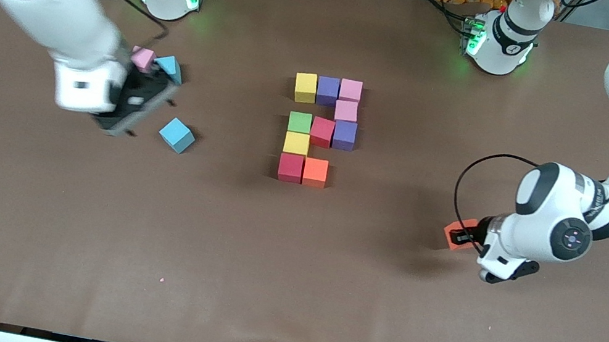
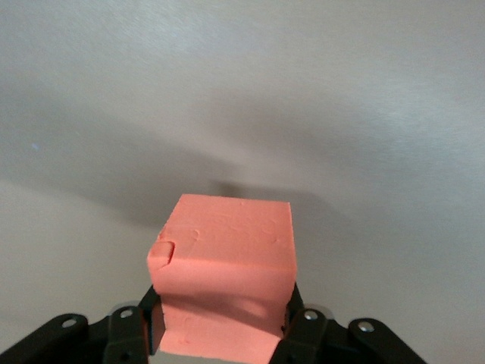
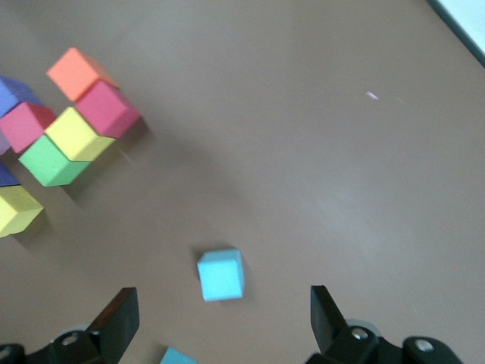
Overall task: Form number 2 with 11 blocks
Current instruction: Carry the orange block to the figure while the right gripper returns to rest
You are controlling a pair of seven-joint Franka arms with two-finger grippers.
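Front view. Nearest the camera, the left gripper [image 1: 470, 234] grips an orange cube [image 1: 456, 235] above the brown table [image 1: 287, 268], toward the left arm's end and well apart from the digit. At mid-table stands the partial number 2 [image 1: 321, 130] (ten cubes in place). Its row farthest from the camera holds a yellow cube [image 1: 305, 87], a purple cube [image 1: 327, 90] and a pink cube [image 1: 350, 90]; a second pink cube [image 1: 346, 110] sits just nearer. The middle row is a green cube [image 1: 300, 122], a red cube [image 1: 322, 131] and a second purple cube [image 1: 344, 135]. Nearer still come a second yellow cube [image 1: 296, 143], then a second red cube [image 1: 290, 167] touching a second orange cube [image 1: 315, 172]. Toward the right arm's end, the right gripper [image 1: 150, 106] hangs near a light-blue cube [image 1: 177, 135], another light-blue cube [image 1: 170, 67] and a stray pink cube [image 1: 143, 58].

Left wrist view. The black fingers [image 2: 148, 322] clamp the orange cube [image 2: 223, 277] on two sides.

Right wrist view. The right gripper [image 3: 223, 322] is spread wide, holding nothing, over the light-blue cube [image 3: 220, 274]; part of the digit [image 3: 64, 121] shows.
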